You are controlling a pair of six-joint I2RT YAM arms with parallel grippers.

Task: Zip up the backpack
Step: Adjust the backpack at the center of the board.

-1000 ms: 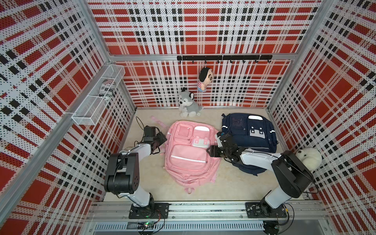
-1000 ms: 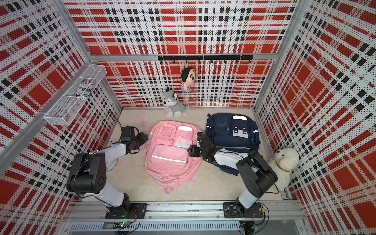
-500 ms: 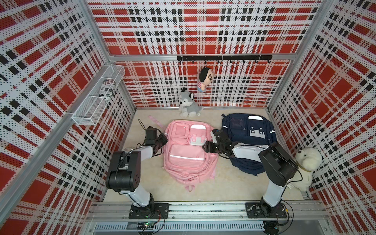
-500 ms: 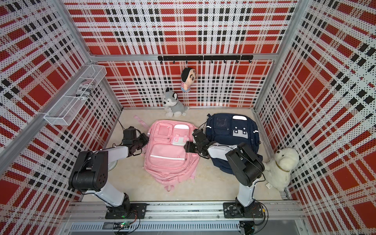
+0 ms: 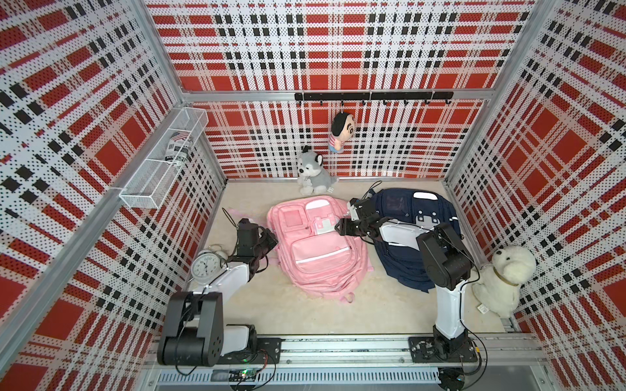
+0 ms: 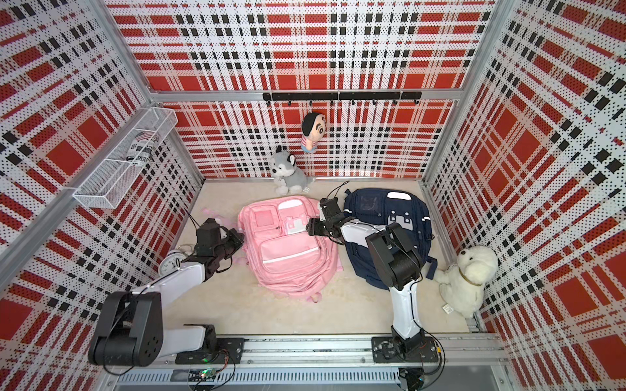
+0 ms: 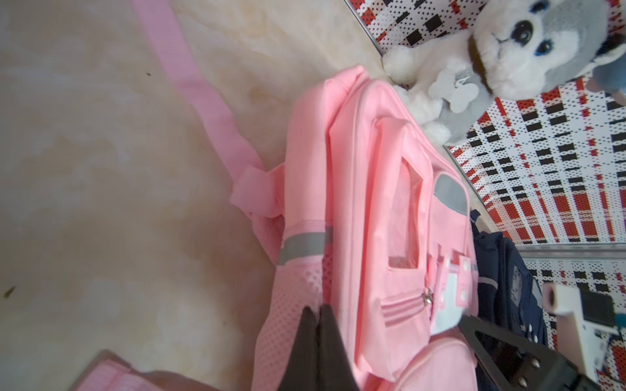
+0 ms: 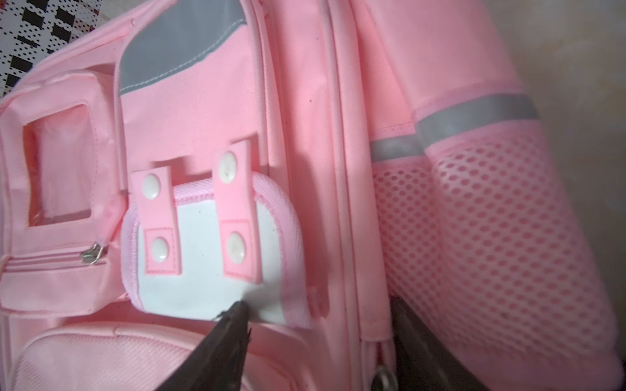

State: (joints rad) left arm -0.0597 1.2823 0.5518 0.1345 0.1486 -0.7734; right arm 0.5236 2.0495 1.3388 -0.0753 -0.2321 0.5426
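Note:
A pink backpack (image 5: 318, 250) (image 6: 288, 250) lies flat on the floor, front up. My left gripper (image 5: 272, 242) (image 6: 241, 235) is at its left side. In the left wrist view the left gripper (image 7: 318, 309) is shut, its tips pinching the fabric at the mesh side pocket's (image 7: 291, 321) edge. My right gripper (image 5: 338, 227) (image 6: 308, 227) lies over the bag's upper right. It stands open (image 8: 321, 311): one finger on the white pouch (image 8: 203, 270), the other by the right mesh pocket (image 8: 491, 237). A metal zipper pull (image 8: 384, 381) sits between the jaws, untouched.
A navy backpack (image 5: 399, 203) lies right of the pink one, under my right arm. A husky plush (image 5: 313, 172) sits at the back wall, a white plush (image 5: 504, 274) at the right wall, an alarm clock (image 5: 205, 265) beside my left arm. A wire basket (image 5: 162, 166) hangs on the left wall.
My left gripper has closed at the pink backpack's left side. My right gripper has moved back and leftward onto the bag's upper right, staying open.

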